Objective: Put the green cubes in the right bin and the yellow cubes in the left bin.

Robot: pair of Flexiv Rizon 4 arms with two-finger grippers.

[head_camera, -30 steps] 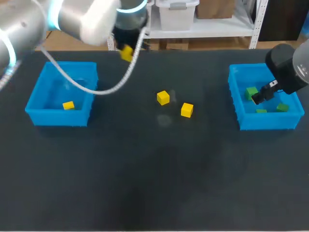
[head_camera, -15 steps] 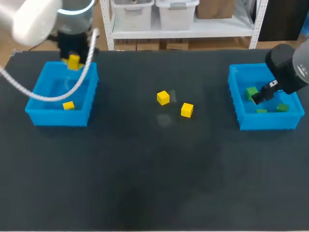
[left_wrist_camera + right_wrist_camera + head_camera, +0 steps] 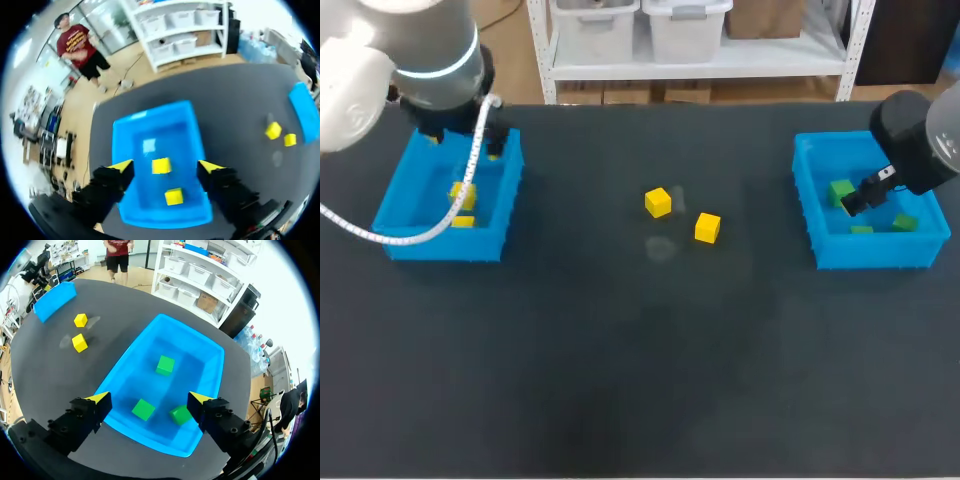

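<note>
The dark bench [image 3: 640,380] carried everything. My left arm [image 3: 415,60] came in from the rear left corner and stood over the left bin [image 3: 440,245], a blue tub near the bench's left edge. My right arm [image 3: 925,150] came in from the right side and stood over the right bin [image 3: 875,252], a matching blue tub near the right edge. A white cable [image 3: 470,170] hung from the left arm across the left bin.

The left pincer [image 3: 166,165] hovered above the left bin with its fingers wide apart, gripping nothing. The right pincer [image 3: 150,398] hovered above the right bin, also spread open and empty.

Three green cubes lay in the right bin: one [image 3: 165,365] out ahead of the pincer near the middle of the floor, and two [image 3: 143,409] [image 3: 180,415] closer in, under the gap between the fingers.

Four yellow cubes were in sight. One [image 3: 161,165] showed in the left bin between the yellow tips, touching neither; whether it rested on the floor could not be told. Another [image 3: 173,196] lay just beside it, nearer the pincer. The last two [image 3: 658,202] [image 3: 707,228] sat on the bare bench between the bins, near each other but apart.
</note>
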